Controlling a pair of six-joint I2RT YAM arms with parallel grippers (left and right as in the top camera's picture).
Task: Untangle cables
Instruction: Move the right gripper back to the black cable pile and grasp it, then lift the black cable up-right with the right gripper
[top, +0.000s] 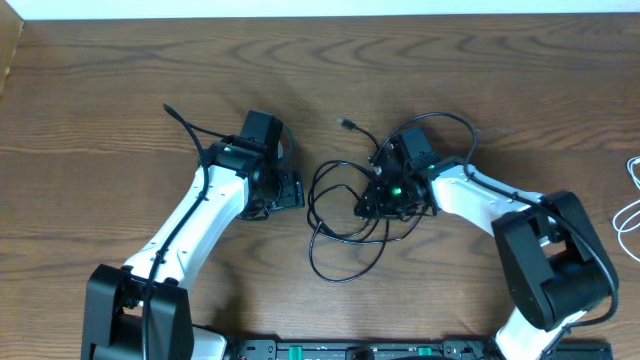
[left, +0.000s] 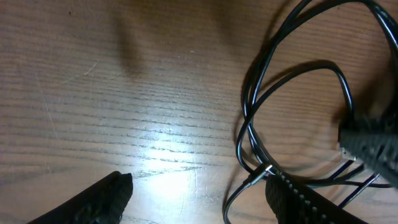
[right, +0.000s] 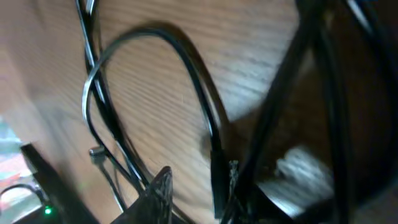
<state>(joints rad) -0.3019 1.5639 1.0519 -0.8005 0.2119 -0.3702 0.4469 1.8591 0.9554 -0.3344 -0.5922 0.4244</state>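
Note:
The black cable (top: 313, 200) lies in tangled loops at the table's middle, one plug end (top: 347, 124) pointing away at the back. My right gripper (top: 378, 200) is down in the tangle. In the blurred right wrist view its jaws (right: 208, 186) stand narrow around one black strand (right: 217, 174), with a strip of wood showing between the left finger and the strand. My left gripper (top: 297, 190) is open just left of the loops. Between its wide fingers (left: 199, 193) is bare wood, and a metal plug (left: 264, 171) lies on the table below the right finger. The white cable (top: 626, 214) lies at the far right edge.
Thick black wires run along both arms, looping above the right wrist (top: 440, 120). The right gripper's ribbed finger (left: 373, 146) shows at the right of the left wrist view. A rail runs along the table's front edge (top: 350, 350).

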